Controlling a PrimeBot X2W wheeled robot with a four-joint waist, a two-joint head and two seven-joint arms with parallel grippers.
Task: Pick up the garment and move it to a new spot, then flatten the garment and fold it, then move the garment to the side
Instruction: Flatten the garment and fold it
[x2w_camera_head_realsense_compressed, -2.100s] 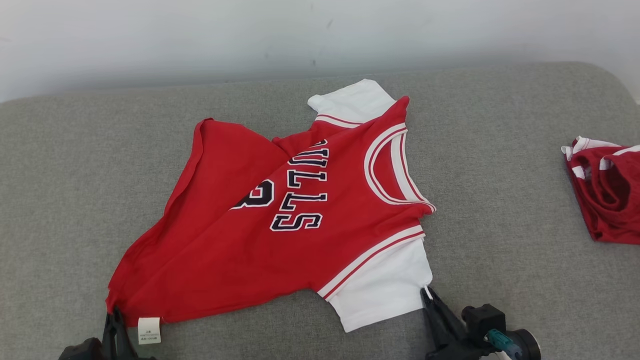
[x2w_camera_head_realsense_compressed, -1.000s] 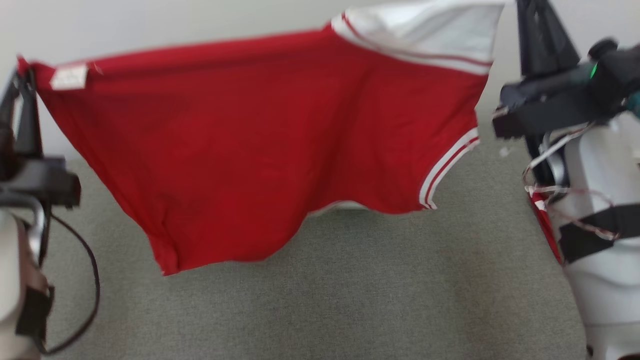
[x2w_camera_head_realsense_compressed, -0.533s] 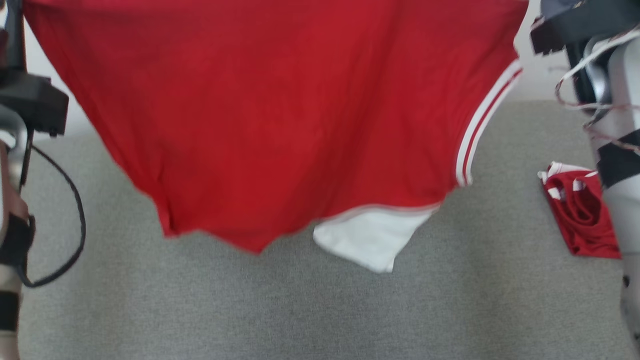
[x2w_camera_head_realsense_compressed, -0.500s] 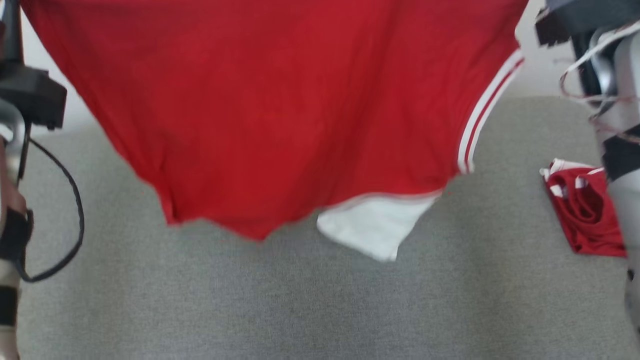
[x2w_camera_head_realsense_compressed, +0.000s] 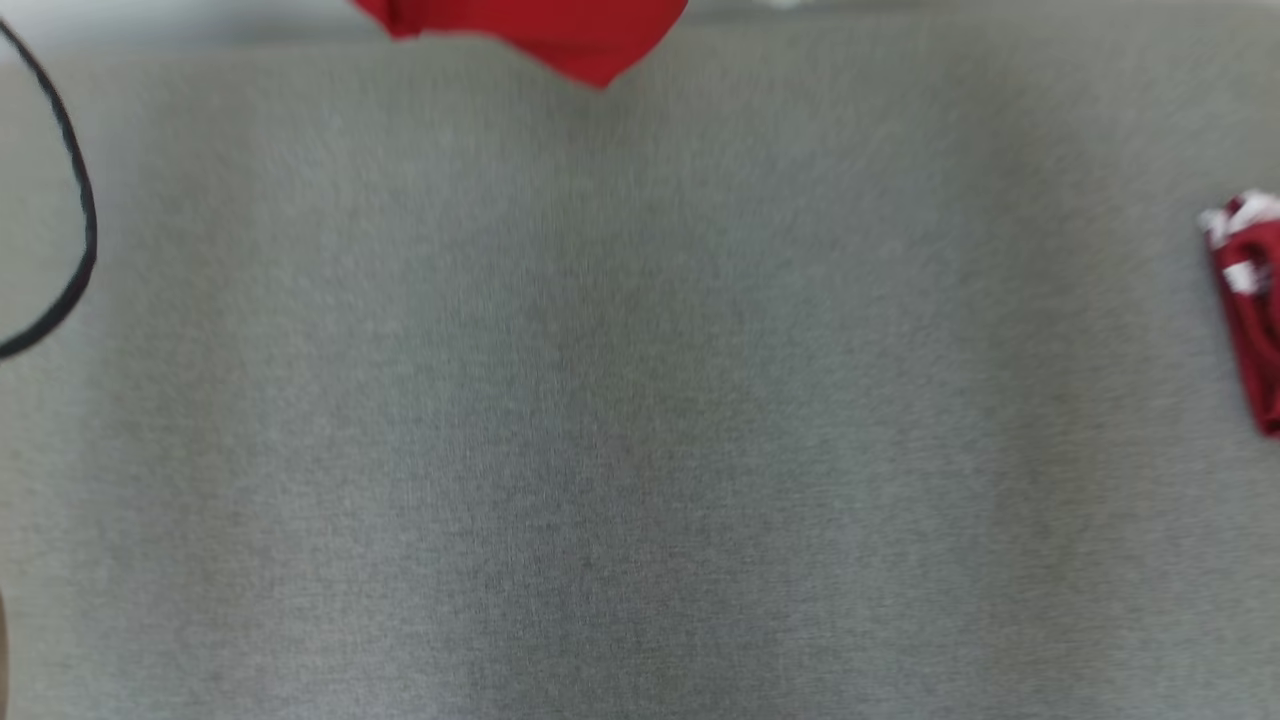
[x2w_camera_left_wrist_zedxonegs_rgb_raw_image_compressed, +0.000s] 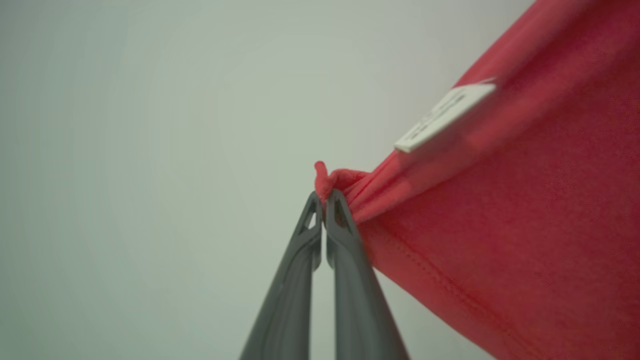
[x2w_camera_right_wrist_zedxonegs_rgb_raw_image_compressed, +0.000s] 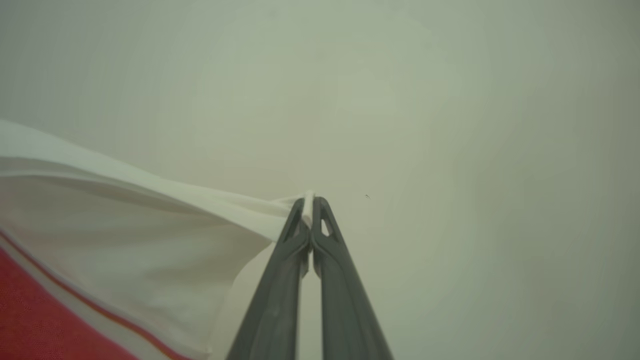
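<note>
The garment is a red jersey with white sleeves, and it hangs in the air between my two grippers. In the head view its lowest red tip (x2w_camera_head_realsense_compressed: 590, 45) dips in from the top edge, above the grey cushion (x2w_camera_head_realsense_compressed: 620, 400). My left gripper (x2w_camera_left_wrist_zedxonegs_rgb_raw_image_compressed: 322, 196) is shut on a bunched red hem corner (x2w_camera_left_wrist_zedxonegs_rgb_raw_image_compressed: 332, 179), close to a white label (x2w_camera_left_wrist_zedxonegs_rgb_raw_image_compressed: 445, 116). My right gripper (x2w_camera_right_wrist_zedxonegs_rgb_raw_image_compressed: 310, 201) is shut on the edge of a white sleeve (x2w_camera_right_wrist_zedxonegs_rgb_raw_image_compressed: 150, 235), with red cloth and striped trim (x2w_camera_right_wrist_zedxonegs_rgb_raw_image_compressed: 45, 320) below it.
A second red and white garment (x2w_camera_head_realsense_compressed: 1250, 300) lies crumpled at the cushion's right edge. A black cable (x2w_camera_head_realsense_compressed: 70, 200) loops in at the left edge. A pale wall fills the background behind both grippers' fingers.
The garment has risen almost out of the top of the head view, and both forearms have left it. The whole picture has shifted, so the camera has moved too.
</note>
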